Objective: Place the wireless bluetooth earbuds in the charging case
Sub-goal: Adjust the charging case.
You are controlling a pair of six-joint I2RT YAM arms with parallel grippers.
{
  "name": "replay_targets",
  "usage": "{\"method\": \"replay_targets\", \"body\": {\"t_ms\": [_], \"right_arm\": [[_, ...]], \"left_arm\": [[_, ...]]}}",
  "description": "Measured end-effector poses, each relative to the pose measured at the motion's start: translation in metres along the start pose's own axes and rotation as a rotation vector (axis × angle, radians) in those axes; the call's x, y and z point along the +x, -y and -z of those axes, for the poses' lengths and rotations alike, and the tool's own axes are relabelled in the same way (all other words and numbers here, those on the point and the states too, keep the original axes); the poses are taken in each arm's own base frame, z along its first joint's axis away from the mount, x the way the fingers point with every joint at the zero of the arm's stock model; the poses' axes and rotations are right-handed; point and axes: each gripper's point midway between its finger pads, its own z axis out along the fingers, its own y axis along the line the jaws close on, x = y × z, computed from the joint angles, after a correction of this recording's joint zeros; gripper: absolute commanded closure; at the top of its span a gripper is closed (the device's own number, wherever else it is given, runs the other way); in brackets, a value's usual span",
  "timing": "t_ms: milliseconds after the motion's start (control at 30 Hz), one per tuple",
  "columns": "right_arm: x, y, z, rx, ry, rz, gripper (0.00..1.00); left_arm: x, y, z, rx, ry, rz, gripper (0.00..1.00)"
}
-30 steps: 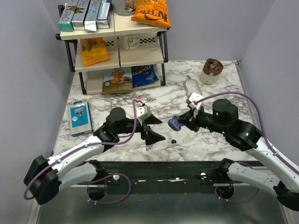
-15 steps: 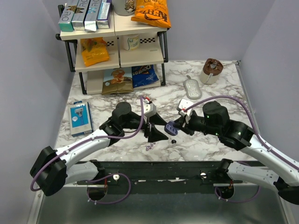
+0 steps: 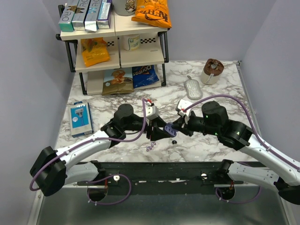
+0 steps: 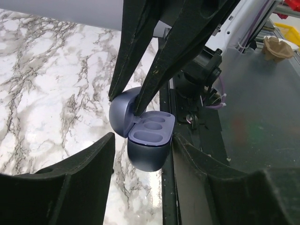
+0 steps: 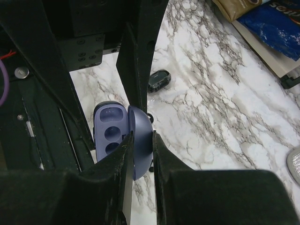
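**White shells, black joints, purple cables**

The left arm (image 3: pixel 77 151) and right arm (image 3: pixel 267 151) share glossy white link shells joined by matte black housings. A purple cable (image 3: pixel 133 136) loops along each. A small white block tops each wrist. The fingers (image 4: pixel 70 178) are coarse, matte black wedges.

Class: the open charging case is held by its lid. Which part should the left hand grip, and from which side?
Probably the lower body of the charging case, pinched across its rounded side walls, approaching from one short end, alongside the hinge. The right hand pinches the lid and the wells lie open, so this keeps both clear.
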Motion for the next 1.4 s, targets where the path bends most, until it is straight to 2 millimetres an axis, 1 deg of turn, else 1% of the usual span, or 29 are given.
{"method": "replay_targets", "body": {"t_ms": [33,67,133,167,233,267,300,367,400,467,500,633,667,700,767,800,867,900,967,1033,1067,1133,1167,1200,1233,1267,1300,1400], "right_arm": [[0.001,0.0,0.0,0.0,-0.001,0.0,0.99],[0.001,0.0,0.0,0.0,-0.001,0.0,0.99],[0.001,0.0,0.0,0.001,-0.002,0.0,0.99],[0.001,0.0,0.0,0.0,-0.002,0.0,0.99],[0.001,0.0,0.0,0.0,-0.003,0.001,0.99],[0.001,0.0,0.0,0.0,-0.003,0.0,0.99],[0.002,0.0,0.0,0.0,-0.003,0.0,0.95],[0.002,0.0,0.0,-0.001,-0.004,-0.001,0.85],[0.002,0.0,0.0,-0.001,-0.004,-0.001,0.72],[0.002,0.0,0.0,-0.001,-0.004,-0.004,0.63],[0.002,-0.001,0.0,-0.001,-0.005,-0.008,0.54],[0.001,0.0,0.001,0.009,0.001,-0.033,0.41],[0.0,0.001,0.002,0.018,0.005,-0.04,0.39],[-0.001,0.002,0.003,0.028,0.01,-0.045,0.34],[-0.004,0.007,0.005,0.058,0.022,-0.06,0.29],[-0.006,0.009,0.007,0.072,0.03,-0.067,0.12],[-0.009,0.015,0.011,0.114,0.045,-0.093,0.07],[-0.011,0.018,0.014,0.138,0.055,-0.104,0.03],[-0.016,0.029,0.02,0.212,0.08,-0.14,0.03],[-0.019,0.042,0.027,0.299,0.113,-0.195,0.08],[-0.017,0.047,0.029,0.335,0.122,-0.234,0.1],[-0.006,0.058,0.029,0.406,0.118,-0.313,0.16],[0.002,0.061,0.028,0.433,0.113,-0.359,0.23],[0.012,0.064,0.025,0.456,0.098,-0.396,0.36],[0.023,0.065,0.022,0.473,0.082,-0.436,0.45],[0.038,0.065,0.016,0.487,0.053,-0.471,0.53],[0.053,0.063,0.01,0.494,0.018,-0.503,0.57],[0.096,0.05,-0.009,0.476,-0.097,-0.575,0.55]], "left_arm": [[0.0,0.0,0.0,0.0,0.0,-0.001,0.51],[0.0,0.001,0.0,0.003,-0.001,-0.001,0.57],[0.001,0.003,-0.001,0.009,-0.002,-0.002,0.65],[0.001,0.004,-0.002,0.012,-0.003,-0.001,0.73],[0.001,0.004,-0.002,0.013,-0.004,-0.001,0.84],[0.002,0.004,-0.002,0.013,-0.004,0.0,0.94],[0.002,0.004,-0.002,0.013,-0.004,0.0,1.0],[0.002,0.004,-0.002,0.014,-0.005,0.001,1.0],[0.003,0.004,-0.002,0.014,-0.005,0.001,1.0],[0.003,0.004,-0.002,0.014,0.0,0.0,1.0],[0.003,0.004,-0.002,0.014,0.002,0.0,1.0],[0.009,0.003,-0.001,0.004,0.002,0.012,1.0],[0.011,0.002,-0.001,0.001,0.001,0.016,1.0],[0.013,0.002,-0.001,-0.005,-0.001,0.02,1.0],[0.016,0.001,0.0,-0.014,-0.005,0.03,1.0],[0.017,0.0,0.0,-0.02,-0.006,0.034,1.0],[0.018,-0.002,0.002,-0.041,-0.002,0.043,1.0],[0.019,-0.004,0.004,-0.06,0.005,0.046,1.0],[0.019,-0.006,0.008,-0.095,0.017,0.051,1.0],[0.018,-0.009,0.013,-0.139,0.036,0.054,1.0],[0.018,-0.011,0.017,-0.169,0.051,0.051,1.0],[0.02,-0.015,0.025,-0.226,0.076,0.055,1.0],[0.019,-0.018,0.032,-0.268,0.104,0.051,1.0],[0.02,-0.02,0.038,-0.309,0.127,0.051,1.0],[0.02,-0.022,0.043,-0.342,0.145,0.049,1.0],[0.021,-0.024,0.05,-0.383,0.171,0.047,1.0],[0.021,-0.024,0.054,-0.409,0.187,0.043,1.0],[0.018,-0.025,0.066,-0.486,0.238,0.027,1.0]]}}
